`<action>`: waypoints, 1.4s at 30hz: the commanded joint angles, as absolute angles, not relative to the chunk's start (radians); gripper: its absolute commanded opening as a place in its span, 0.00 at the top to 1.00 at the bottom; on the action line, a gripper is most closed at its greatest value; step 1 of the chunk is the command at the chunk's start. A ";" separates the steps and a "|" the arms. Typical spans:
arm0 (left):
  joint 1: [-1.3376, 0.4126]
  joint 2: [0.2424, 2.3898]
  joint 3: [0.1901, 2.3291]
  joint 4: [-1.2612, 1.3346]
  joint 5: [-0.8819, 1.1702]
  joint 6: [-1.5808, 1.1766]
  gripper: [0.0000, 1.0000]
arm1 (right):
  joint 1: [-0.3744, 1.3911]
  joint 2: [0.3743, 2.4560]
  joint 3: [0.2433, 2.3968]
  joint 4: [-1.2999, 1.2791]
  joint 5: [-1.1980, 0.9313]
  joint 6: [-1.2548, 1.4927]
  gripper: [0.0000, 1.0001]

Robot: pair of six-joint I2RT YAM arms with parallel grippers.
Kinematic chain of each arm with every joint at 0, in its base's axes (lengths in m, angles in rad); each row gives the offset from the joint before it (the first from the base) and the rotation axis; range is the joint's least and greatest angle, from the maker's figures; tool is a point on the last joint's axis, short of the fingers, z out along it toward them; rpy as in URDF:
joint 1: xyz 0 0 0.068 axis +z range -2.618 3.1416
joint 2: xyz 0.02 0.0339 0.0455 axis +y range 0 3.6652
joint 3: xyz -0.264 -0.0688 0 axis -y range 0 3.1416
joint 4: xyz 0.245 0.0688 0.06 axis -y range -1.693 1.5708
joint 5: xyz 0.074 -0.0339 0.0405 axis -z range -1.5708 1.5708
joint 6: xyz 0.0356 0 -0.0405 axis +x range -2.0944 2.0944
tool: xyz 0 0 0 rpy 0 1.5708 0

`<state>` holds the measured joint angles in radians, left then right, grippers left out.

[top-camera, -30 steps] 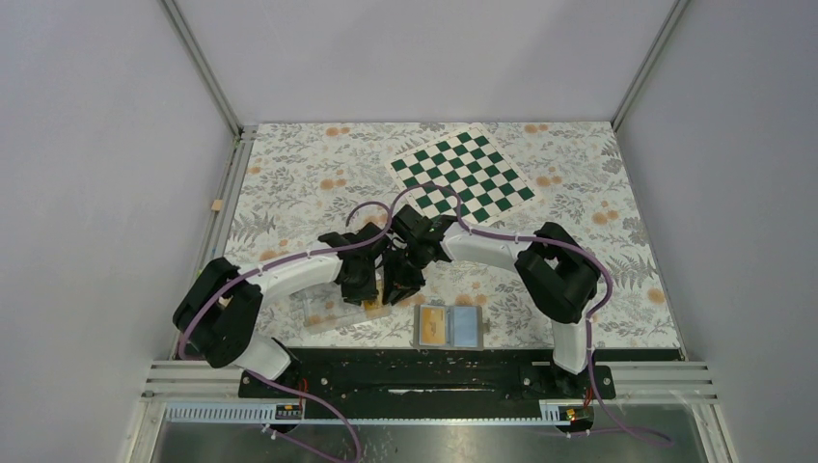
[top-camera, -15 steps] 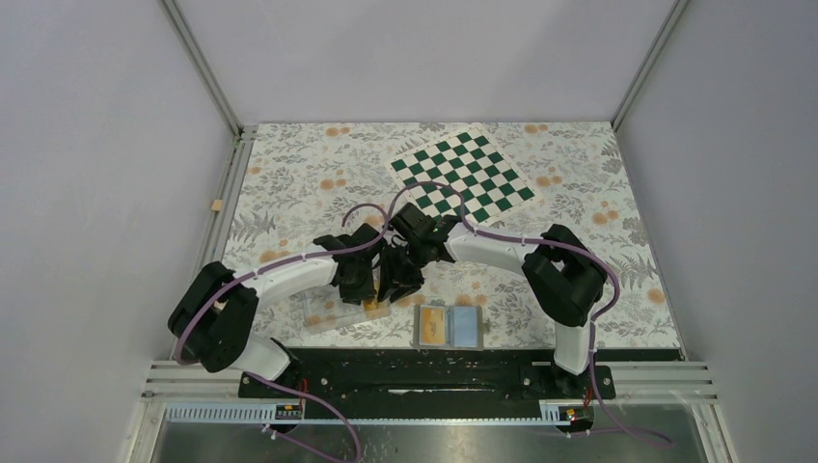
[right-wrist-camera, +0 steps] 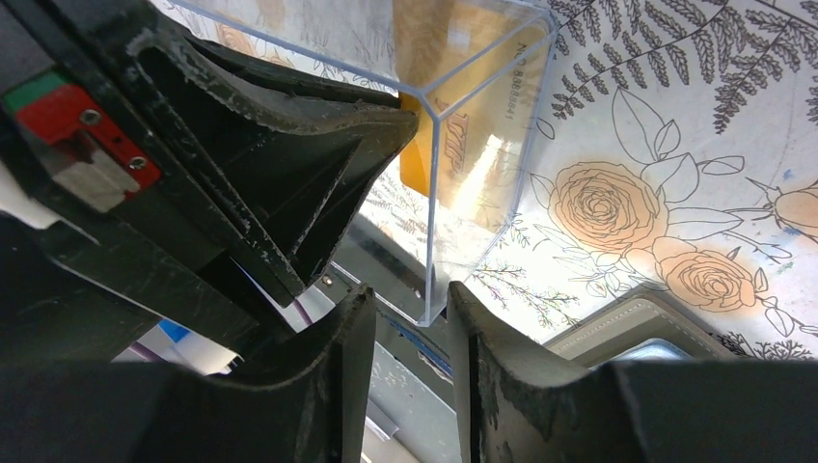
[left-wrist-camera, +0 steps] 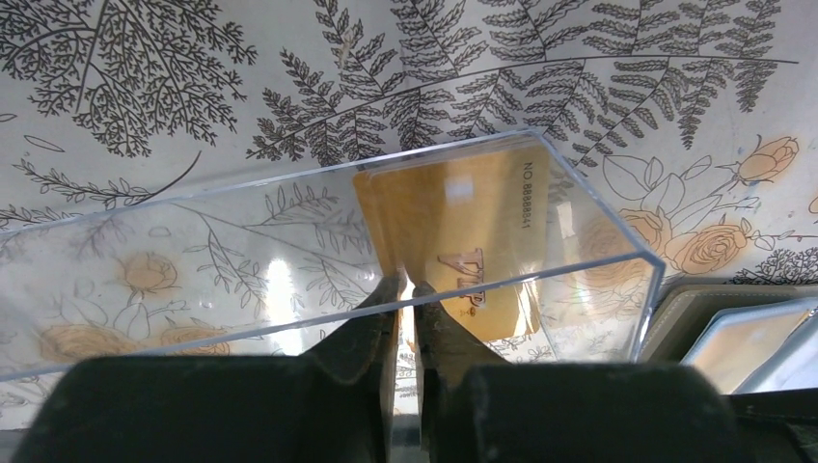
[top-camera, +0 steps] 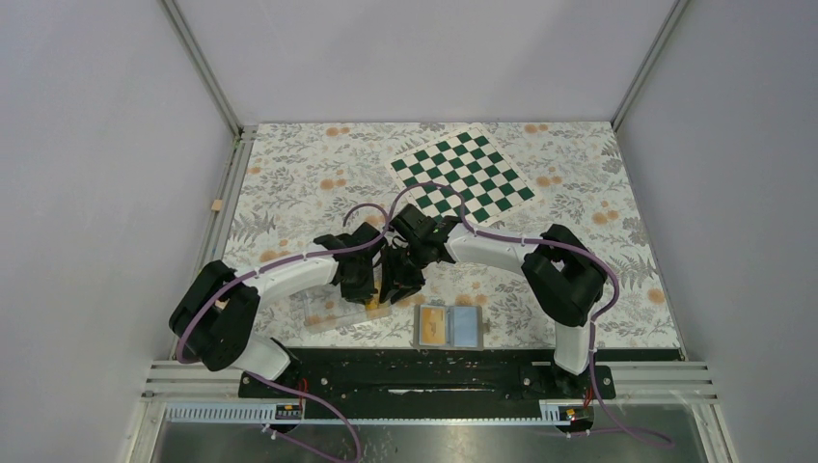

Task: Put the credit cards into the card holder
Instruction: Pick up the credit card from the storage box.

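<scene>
A clear plastic tray (top-camera: 328, 311) lies near the front edge, and one orange-yellow credit card (left-wrist-camera: 463, 222) stands tilted in its right end. My left gripper (left-wrist-camera: 410, 287) reaches down inside the tray, with its jaws closed to a thin slit on the card's lower left edge. My right gripper (right-wrist-camera: 410, 309) is open, and the tray's (right-wrist-camera: 482, 145) right corner edge stands between its fingers. In the top view both grippers, left (top-camera: 367, 287) and right (top-camera: 398, 283), sit close together over that end. The grey card holder (top-camera: 479, 328) lies open to the right, with another orange card (top-camera: 434, 326) in its left pocket.
A green-and-white chessboard (top-camera: 463, 174) lies at the back of the flowered tablecloth. The holder's grey edge (left-wrist-camera: 675, 309) sits just right of the tray and close to the table's front edge. The left arm's fingers (right-wrist-camera: 289, 164) fill the left side of the right wrist view.
Both grippers have stayed almost in place near the tray's right end. The card and the holder stay where they were.
</scene>
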<state>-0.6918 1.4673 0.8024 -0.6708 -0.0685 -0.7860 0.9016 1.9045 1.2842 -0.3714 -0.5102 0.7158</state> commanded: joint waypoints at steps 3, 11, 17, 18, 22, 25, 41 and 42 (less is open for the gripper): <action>-0.699 1.461 0.777 -0.632 -0.062 -0.807 0.84 | 0.912 1.864 1.278 -0.356 -0.523 0.718 0.60; -0.698 1.408 0.752 -0.667 -0.091 -0.855 0.74 | 0.911 1.862 1.275 -0.357 -0.520 0.715 0.60; -0.697 1.483 0.736 -0.624 -0.065 -0.859 0.84 | 0.911 1.866 1.273 -0.357 -0.523 0.714 0.61; -0.699 1.490 0.731 -0.615 -0.057 -0.860 0.85 | 0.912 1.866 1.272 -0.357 -0.523 0.714 0.62; -0.699 1.502 0.724 -0.595 -0.040 -0.853 0.87 | 0.911 1.868 1.271 -0.357 -0.526 0.714 0.62; -0.699 1.497 0.729 -0.593 -0.032 -0.850 0.88 | 0.911 1.866 1.272 -0.357 -0.527 0.715 0.62; -0.694 1.321 0.734 -0.519 0.063 -0.888 0.97 | 0.910 1.861 1.269 -0.357 -0.525 0.713 0.62; -0.694 1.315 0.737 -0.526 0.056 -0.886 0.97 | 0.911 1.861 1.267 -0.357 -0.525 0.713 0.62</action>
<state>-0.6937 1.3598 0.7265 -0.5724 0.0227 -0.8665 0.9016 1.9041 1.2682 -0.3729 -0.5102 0.7155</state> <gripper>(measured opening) 0.035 0.379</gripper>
